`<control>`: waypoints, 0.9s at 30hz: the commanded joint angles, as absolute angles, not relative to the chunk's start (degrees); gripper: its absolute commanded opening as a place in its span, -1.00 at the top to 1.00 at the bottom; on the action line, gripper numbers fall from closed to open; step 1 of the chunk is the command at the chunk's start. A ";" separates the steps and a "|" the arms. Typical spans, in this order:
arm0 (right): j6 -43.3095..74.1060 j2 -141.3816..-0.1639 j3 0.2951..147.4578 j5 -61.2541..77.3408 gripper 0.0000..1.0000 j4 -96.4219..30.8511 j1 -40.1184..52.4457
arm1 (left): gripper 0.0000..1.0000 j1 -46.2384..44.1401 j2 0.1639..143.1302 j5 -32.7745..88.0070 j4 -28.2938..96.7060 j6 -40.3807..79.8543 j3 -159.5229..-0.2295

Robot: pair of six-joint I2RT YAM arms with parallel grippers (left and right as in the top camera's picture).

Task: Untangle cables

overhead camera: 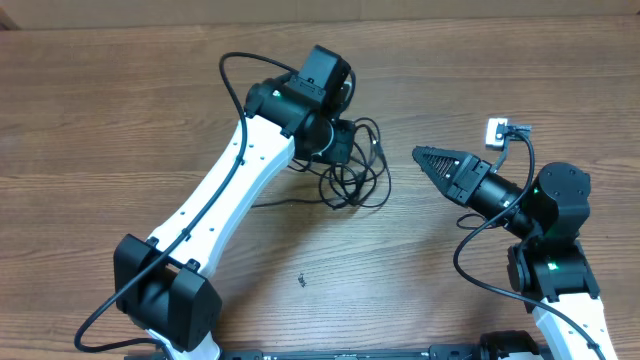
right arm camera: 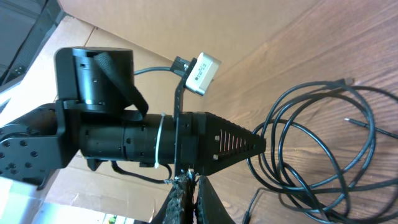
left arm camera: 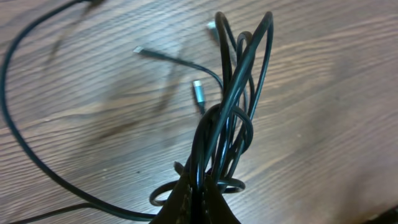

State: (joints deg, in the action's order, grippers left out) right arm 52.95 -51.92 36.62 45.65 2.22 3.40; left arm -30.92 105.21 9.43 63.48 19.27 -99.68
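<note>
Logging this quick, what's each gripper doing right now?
Left gripper: closed, holding the cables.
Right gripper: closed, holding nothing.

Surroundings: table, speck, board.
You have a wood-grain table (overhead camera: 120,120); one small dark speck (overhead camera: 302,280) lies on it near the front, and brown board (overhead camera: 450,10) runs along the far edge.

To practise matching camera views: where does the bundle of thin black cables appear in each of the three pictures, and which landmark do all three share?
Overhead: bundle of thin black cables just right of centre.
Left wrist: centre, rising from the bottom edge.
Right wrist: right half, in wide loops.
Shared landmark: brown wood-grain table beneath them.
</note>
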 commanded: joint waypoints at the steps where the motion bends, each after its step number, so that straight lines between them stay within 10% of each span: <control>1: 51.86 -51.48 37.26 46.41 0.91 -0.23 3.20 | 0.92 -31.88 103.77 11.92 63.13 22.44 -99.79; 4: 46.59 -51.51 37.23 46.37 0.56 -5.80 3.36 | 0.92 -31.86 103.77 11.92 63.00 26.89 -99.79; 7: 34.41 -51.57 37.23 46.02 -0.26 -16.43 3.36 | 0.92 -31.86 103.77 14.31 62.92 31.05 -99.79; 11: 24.36 -52.62 37.08 40.99 -0.66 -26.59 3.36 | 0.92 -31.88 103.77 20.49 62.74 31.35 -99.79; 27: 15.46 -61.43 37.08 39.44 -0.59 -27.16 8.36 | 0.92 -33.50 103.77 28.53 62.87 33.74 -99.79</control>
State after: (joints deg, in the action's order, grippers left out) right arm 19.07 -61.10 36.71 41.04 -27.62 7.77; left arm -33.04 105.21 24.91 63.00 32.60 -99.68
